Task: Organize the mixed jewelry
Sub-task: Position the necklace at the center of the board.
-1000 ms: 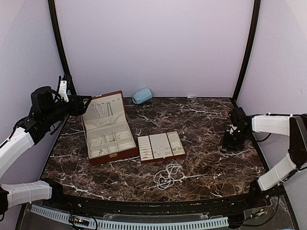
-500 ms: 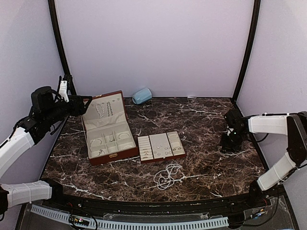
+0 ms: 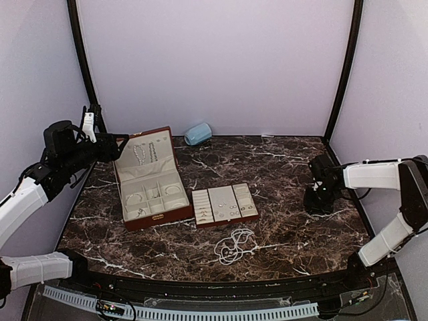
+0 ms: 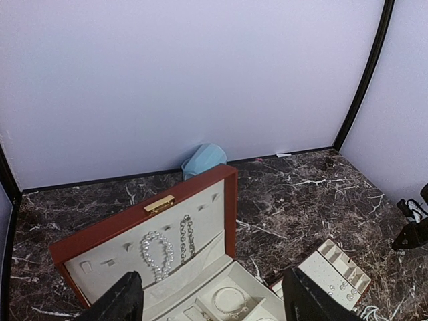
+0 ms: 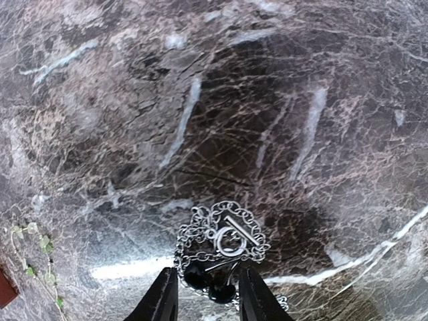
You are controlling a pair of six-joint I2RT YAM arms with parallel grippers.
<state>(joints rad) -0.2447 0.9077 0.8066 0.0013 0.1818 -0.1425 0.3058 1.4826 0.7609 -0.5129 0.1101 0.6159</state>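
Right wrist: right claw partly open, astride the silver chain

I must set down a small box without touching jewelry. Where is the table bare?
Widest bare marble: behind the tray toward the back wall, right of the blue object. Also the near-left corner, before the case. Crowded: around the bead strand before the tray, and the chain at the right fingers.

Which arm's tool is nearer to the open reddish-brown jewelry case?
Left. The left tool hovers just left of the case; the right tool is low over the table far to its right.
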